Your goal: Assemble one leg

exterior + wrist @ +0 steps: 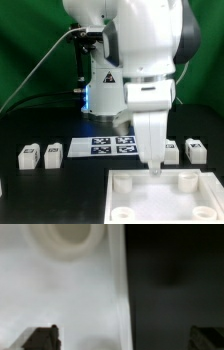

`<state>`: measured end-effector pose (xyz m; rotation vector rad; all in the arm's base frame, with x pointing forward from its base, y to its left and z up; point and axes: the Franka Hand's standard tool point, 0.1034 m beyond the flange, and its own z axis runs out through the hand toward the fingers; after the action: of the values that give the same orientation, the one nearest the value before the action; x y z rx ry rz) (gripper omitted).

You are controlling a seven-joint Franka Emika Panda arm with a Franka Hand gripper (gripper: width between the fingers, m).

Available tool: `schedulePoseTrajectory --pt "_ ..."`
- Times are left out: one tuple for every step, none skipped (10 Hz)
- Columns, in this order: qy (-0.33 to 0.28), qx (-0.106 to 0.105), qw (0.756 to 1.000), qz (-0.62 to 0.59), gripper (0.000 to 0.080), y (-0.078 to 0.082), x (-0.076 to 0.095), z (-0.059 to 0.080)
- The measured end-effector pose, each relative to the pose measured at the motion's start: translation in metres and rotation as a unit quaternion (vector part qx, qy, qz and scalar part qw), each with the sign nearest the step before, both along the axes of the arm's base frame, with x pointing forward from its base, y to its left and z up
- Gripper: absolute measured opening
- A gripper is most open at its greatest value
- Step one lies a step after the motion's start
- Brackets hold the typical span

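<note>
Leg [170, 151] closest to the pincer [153, 170] stands on the dark worktop [60, 190] just beside it, ungrasped. Only the wrist view shows the pincer released, fingers [42, 338] spread wide and empty, over the edge of the white tray piece [60, 291], whose round socket [75, 238] is blurred. Farther off: marker board [113, 146], three other legs [52, 152]

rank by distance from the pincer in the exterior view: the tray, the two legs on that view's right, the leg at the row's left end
1. tray: directly under the pincer, at the front.
2. inner right leg: just beside it, on the exterior view's right.
3. outer right leg: further out on that side.
4. left-end leg: far across, on the exterior view's left.
</note>
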<state>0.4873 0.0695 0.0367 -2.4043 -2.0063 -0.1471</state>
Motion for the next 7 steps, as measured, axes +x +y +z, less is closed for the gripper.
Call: schedulePoseTrajectory --pt "0.007 0.000 0.998 -0.057 0.0649 0.011 -0.007 0.011" --pt "0.017 0.007 0.988 -0.156 0.0649 0.023 -0.012 0.015" --pt "0.025 0.012 0.974 -0.225 0.0649 0.042 -0.021 0.015" --pt "0.030 0.014 0.963 -0.266 0.0649 0.060 -0.030 0.016" --pt "0.038 0.021 0.935 -0.351 0.0649 0.075 -0.036 0.017" --pt "0.042 0.026 0.912 -0.408 0.0649 0.090 -0.040 0.019" --pt "0.042 0.029 0.897 -0.439 0.0649 0.094 -0.041 0.019"
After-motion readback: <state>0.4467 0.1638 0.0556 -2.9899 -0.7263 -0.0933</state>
